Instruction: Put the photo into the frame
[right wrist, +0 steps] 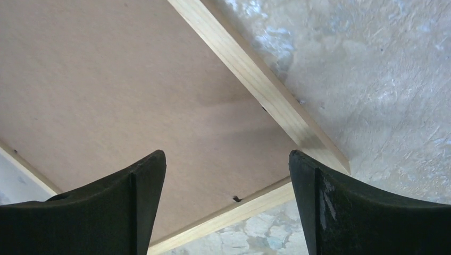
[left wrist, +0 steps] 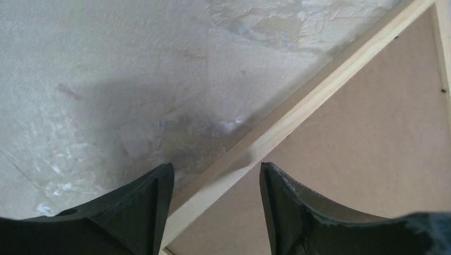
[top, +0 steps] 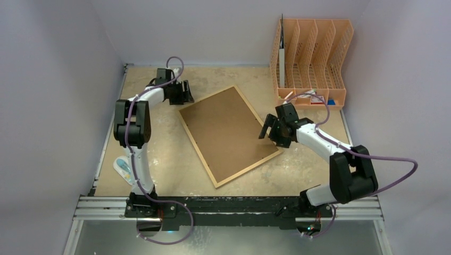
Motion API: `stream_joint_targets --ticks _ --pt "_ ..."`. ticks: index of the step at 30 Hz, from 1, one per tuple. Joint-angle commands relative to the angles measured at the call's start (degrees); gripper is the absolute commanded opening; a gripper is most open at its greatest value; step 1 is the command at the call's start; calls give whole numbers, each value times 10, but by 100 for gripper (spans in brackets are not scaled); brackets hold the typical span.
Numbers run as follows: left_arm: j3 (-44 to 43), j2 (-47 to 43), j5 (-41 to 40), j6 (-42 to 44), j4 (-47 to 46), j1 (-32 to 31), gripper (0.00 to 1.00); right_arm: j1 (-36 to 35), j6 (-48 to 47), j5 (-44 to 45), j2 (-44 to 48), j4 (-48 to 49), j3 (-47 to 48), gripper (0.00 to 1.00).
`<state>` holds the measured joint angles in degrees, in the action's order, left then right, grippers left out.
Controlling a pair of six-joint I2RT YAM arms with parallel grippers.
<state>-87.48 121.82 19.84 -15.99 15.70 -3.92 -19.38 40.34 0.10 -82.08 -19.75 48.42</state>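
Note:
The frame (top: 228,133) lies flat and skewed in the middle of the table, brown fibreboard back up, with a thin light-wood border. My left gripper (top: 183,93) stands open at its far left corner. In the left wrist view the gripper (left wrist: 216,167) has the wooden border (left wrist: 298,119) running between its fingers, with nothing held. My right gripper (top: 268,129) stands open at the frame's right corner. In the right wrist view the gripper (right wrist: 226,154) hangs over the frame's back (right wrist: 133,79) near that corner. The photo is not in view.
An orange file organiser (top: 311,58) stands at the back right, with small items at its foot. A white and blue object (top: 122,169) lies beside the left arm's base. Walls close in the table's left, back and right; a metal rail (top: 228,208) runs along the near edge.

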Motion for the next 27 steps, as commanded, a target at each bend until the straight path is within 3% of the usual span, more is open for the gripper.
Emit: stream_joint_targets --ticks 1,10,19,27 --pt "-34 16 -27 67 14 5 64 10 4 -26 7 -17 -26 88" --pt "-35 38 8 85 32 5 65 20 6 -22 9 -42 -52 89" --pt "-20 37 19 79 29 5 65 20 16 38 123 -76 -36 89" --pt "-10 31 57 54 32 5 62 21 43 -39 108 -51 -122 89"
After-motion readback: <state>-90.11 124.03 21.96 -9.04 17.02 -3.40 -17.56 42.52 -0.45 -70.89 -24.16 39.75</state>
